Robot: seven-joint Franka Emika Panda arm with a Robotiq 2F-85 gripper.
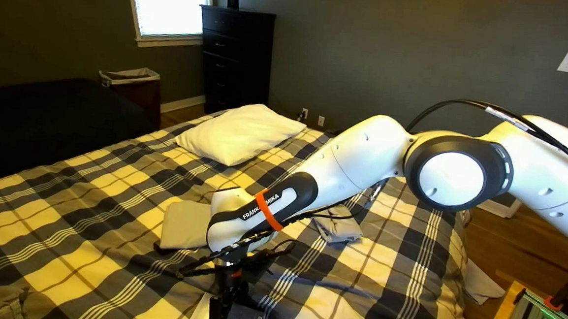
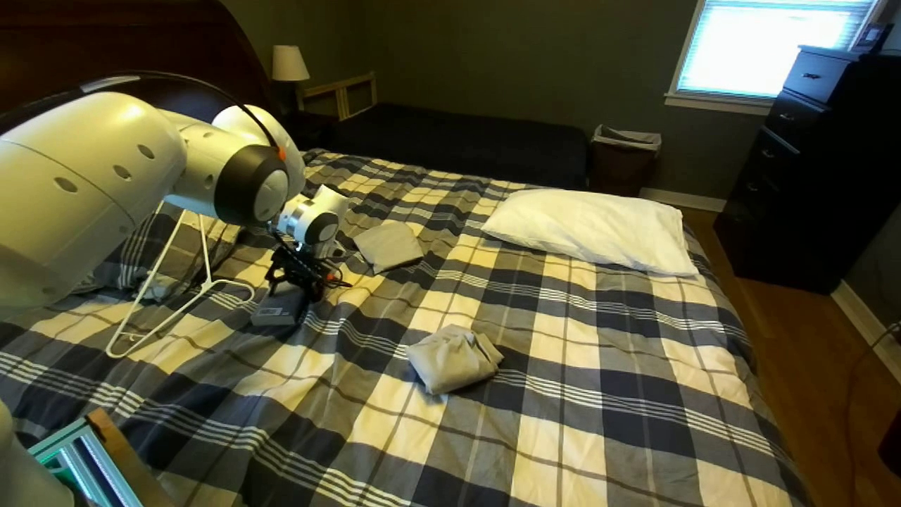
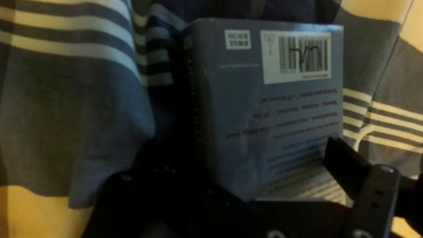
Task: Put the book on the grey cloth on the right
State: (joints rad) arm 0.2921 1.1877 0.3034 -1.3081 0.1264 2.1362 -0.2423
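- Book (image 3: 271, 112): on plaid bedspread (image 2: 563, 422), back cover up. Barcode label (image 3: 295, 56) w/ pen scribble across it; type upside down in wrist view, spine toward L edge of that view.
- Gripper (image 3: 252, 152): pointing down over book, jaws spread wide, book btwn fingers (image 3: 347, 172). Finger on spine side in deep shadow; can't tell if either touches.
- Grey cloth (image 2: 454, 359): pale, bunched, lumpy; same bedspread, well apart from book. Arm (image 1: 363, 154) + cable partly cover it in an exterior view.
- Flat cloth (image 2: 388, 246): squarish, beige-grey, larger; seen past gripper in an exterior view.
- Pillow (image 2: 591, 225): white, lying apart from both cloths.
- Hanger (image 2: 206, 284): white, hook end just beside book.
- Bkgd: dark dresser (image 1: 238, 60), window (image 1: 170, 7) w/ blinds, lined bin (image 1: 135, 91), in both exterior views. Lamp (image 2: 290, 65) w/ pale shade in an exterior view.
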